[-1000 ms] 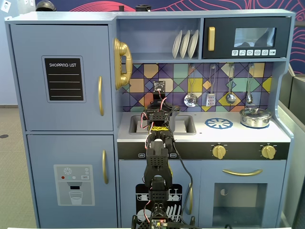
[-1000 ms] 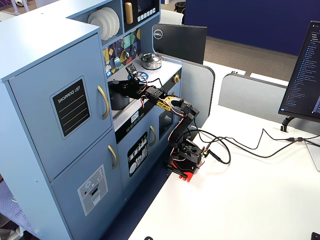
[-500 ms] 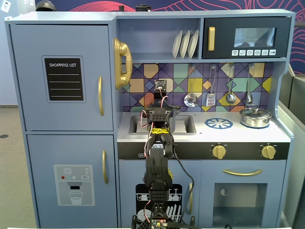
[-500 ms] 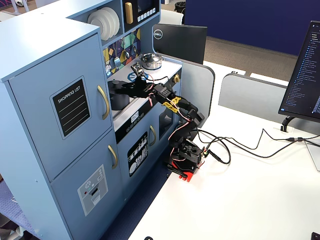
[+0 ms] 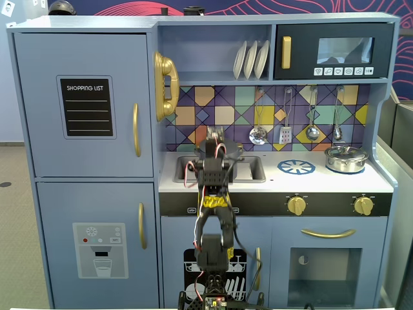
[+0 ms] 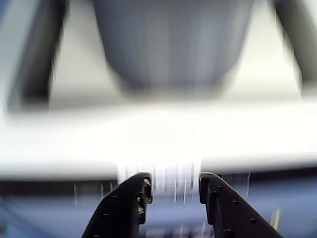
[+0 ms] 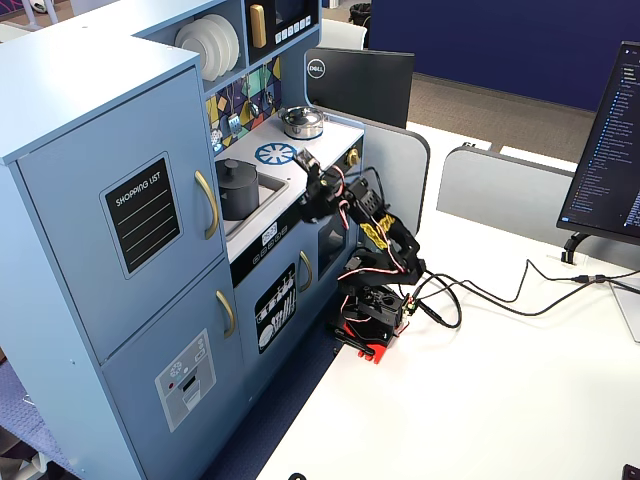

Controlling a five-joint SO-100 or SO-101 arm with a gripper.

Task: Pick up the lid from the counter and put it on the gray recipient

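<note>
The gray recipient (image 7: 238, 192) stands in the sink (image 7: 262, 198) of the toy kitchen. The dark-gray lid (image 7: 234, 168) lies on top of it, knob up. In the wrist view the pot (image 6: 173, 44) is a blurred gray cylinder straight ahead beyond the white counter edge (image 6: 158, 144); its top is cut off, so the lid is out of view there. My gripper (image 6: 175, 186) is open and empty, hovering at the counter's front edge, apart from the pot. It also shows in a fixed view (image 7: 303, 165). In the front fixed view my arm (image 5: 213, 174) hides the pot.
A shiny silver lidded pot (image 5: 346, 158) sits on the right burner, beside a blue-white burner print (image 5: 296, 167). Utensils (image 5: 258, 134) hang on the tiled back wall. Shelves and a microwave (image 5: 335, 51) overhang the counter. The fridge block (image 5: 84, 103) is on the left.
</note>
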